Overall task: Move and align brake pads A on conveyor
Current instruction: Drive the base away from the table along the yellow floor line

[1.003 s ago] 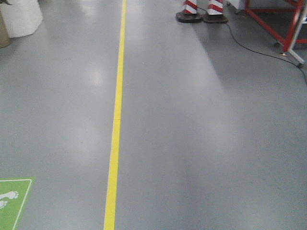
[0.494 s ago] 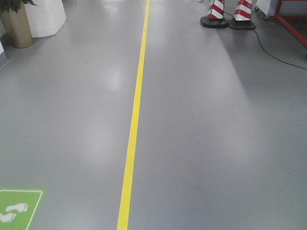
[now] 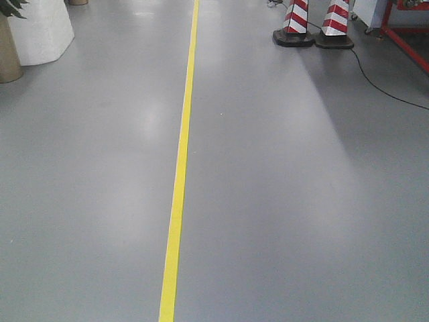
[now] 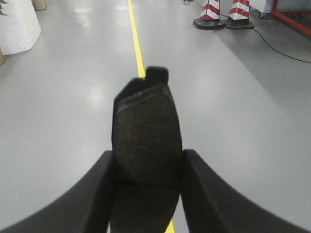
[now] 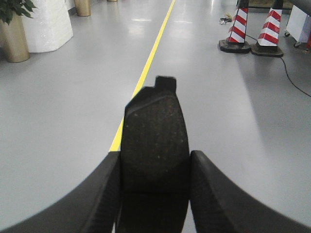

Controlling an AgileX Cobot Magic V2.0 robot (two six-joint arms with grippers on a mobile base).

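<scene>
My left gripper (image 4: 148, 167) is shut on a brake pad (image 4: 146, 131), a dark grey-brown oblong pad that sticks out forward between the two black fingers, with a cross groove near the jaws. My right gripper (image 5: 155, 167) is shut on a second brake pad (image 5: 154, 131) held the same way. Both pads hang above the grey floor. The conveyor is out of view in all three views, and neither gripper shows in the front view.
A yellow floor line (image 3: 179, 174) runs ahead over the grey floor. Two red-and-white cones (image 3: 295, 27) (image 3: 333, 28) stand at the far right beside a red frame (image 3: 405, 40) and a black cable (image 3: 382, 84). A white planter (image 3: 40, 30) is far left.
The front view has shifted: the green footprint mark at the lower left has passed out of sight, and the yellow line and cones have moved a little to the left.
</scene>
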